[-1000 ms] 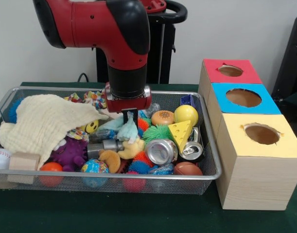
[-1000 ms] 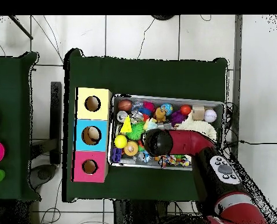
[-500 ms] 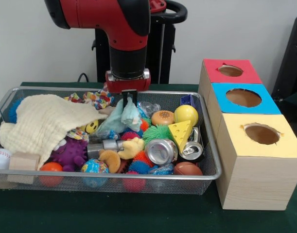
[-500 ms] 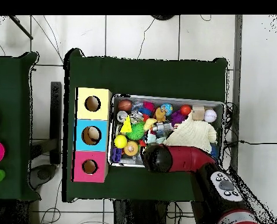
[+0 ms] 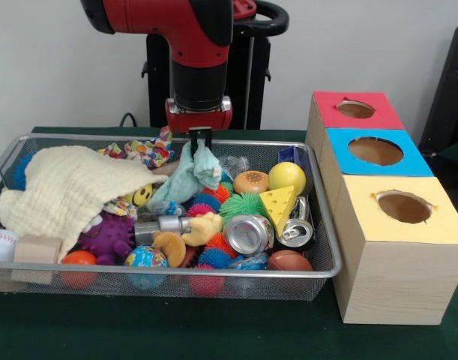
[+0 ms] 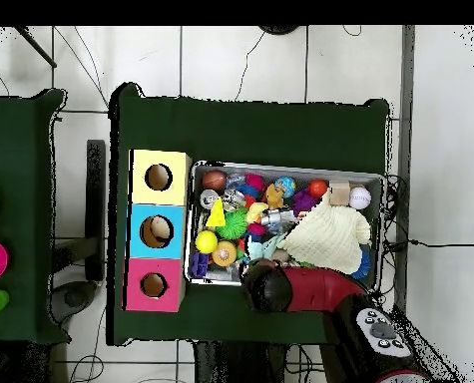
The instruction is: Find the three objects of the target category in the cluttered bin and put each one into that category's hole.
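My gripper [image 5: 200, 139] hangs over the back middle of the wire mesh bin [image 5: 322, 271] and is shut on a pale teal cloth [image 5: 190, 172]. The cloth hangs from the fingers, its lower end still among the toys. The red-faced hole [image 5: 355, 109] is on the far box at the right, and shows in the overhead view [image 6: 154, 285] at the lower left of the bin [image 6: 380, 180]. In the overhead view the arm [image 6: 300, 289] covers the gripper.
A cream cloth [image 5: 67, 187] covers the bin's left part. Cans [image 5: 247, 234], balls, a cheese wedge [image 5: 277, 207] and spiky toys fill the rest. Blue-faced [image 5: 375, 151] and yellow-faced [image 5: 403, 207] holes sit nearer than the red one. A patterned cloth [image 5: 142, 152] lies at the bin's back.
My gripper has risen out of the toys with the teal cloth in it and moved back toward the bin's far rim. The cloth is drawn up and stretched.
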Action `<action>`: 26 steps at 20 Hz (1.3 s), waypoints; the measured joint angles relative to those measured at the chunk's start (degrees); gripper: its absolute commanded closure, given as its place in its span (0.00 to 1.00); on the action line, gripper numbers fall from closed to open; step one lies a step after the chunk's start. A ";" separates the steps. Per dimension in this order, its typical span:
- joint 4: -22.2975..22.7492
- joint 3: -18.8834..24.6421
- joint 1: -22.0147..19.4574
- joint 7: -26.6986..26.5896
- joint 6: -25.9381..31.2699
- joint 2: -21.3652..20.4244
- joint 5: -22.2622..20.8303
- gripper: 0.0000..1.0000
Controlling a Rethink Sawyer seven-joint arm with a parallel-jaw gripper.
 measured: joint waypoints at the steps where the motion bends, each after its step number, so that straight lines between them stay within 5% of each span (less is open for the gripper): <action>1: 0.15 -0.13 0.08 0.00 -0.21 0.01 0.00 1.00; 13: 6.36 -5.47 4.96 0.05 -10.01 -1.51 3.41 1.00; 26: 8.89 -7.94 7.44 0.05 -12.00 -2.85 9.00 1.00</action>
